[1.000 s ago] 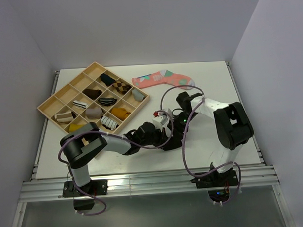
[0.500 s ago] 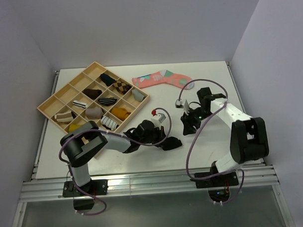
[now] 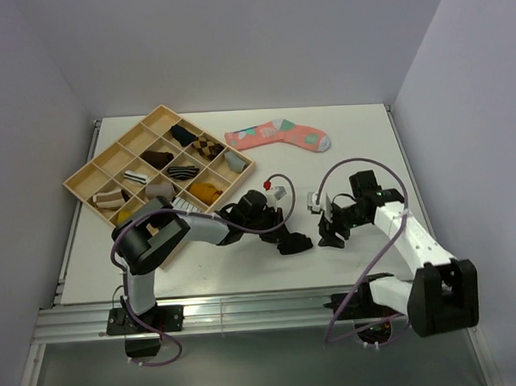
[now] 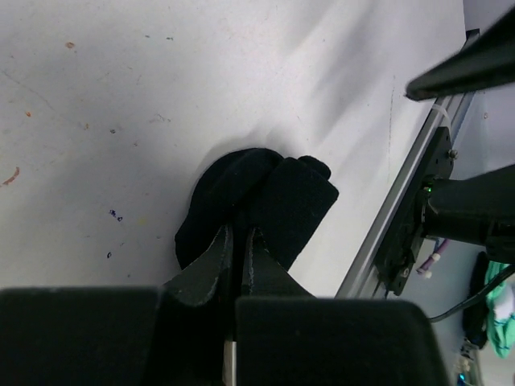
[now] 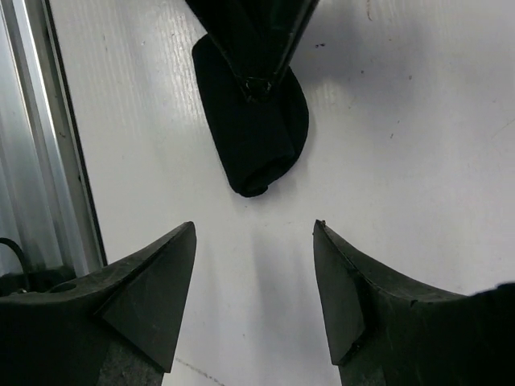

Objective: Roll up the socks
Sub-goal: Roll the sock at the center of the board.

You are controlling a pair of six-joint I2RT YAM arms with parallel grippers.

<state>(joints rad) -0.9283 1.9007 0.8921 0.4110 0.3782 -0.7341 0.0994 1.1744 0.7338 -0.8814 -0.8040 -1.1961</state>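
Observation:
The black sock [image 3: 294,242] lies on the white table as a short rolled bundle, near the front centre. My left gripper [image 3: 281,235] is shut on its left end; in the left wrist view the fingertips [image 4: 239,235] pinch into the dark roll [image 4: 269,197]. My right gripper [image 3: 331,232] hangs just right of the bundle, open and apart from it. In the right wrist view its open jaws [image 5: 253,227] frame bare table, with the black sock [image 5: 256,145] ahead of them. A mustard-yellow sock bundle [image 3: 205,191] sits in a tray compartment.
A wooden tray [image 3: 81,175] with several compartments of small sock bundles stands at the back left. A pink patterned sock [image 3: 277,135] lies flat at the back centre. The table's metal front rail [image 3: 245,310] runs close in front of the black sock.
My right gripper has pulled away from the black sock to the right and upward, and its jaws have spread wider. The left gripper has stayed shut on the sock.

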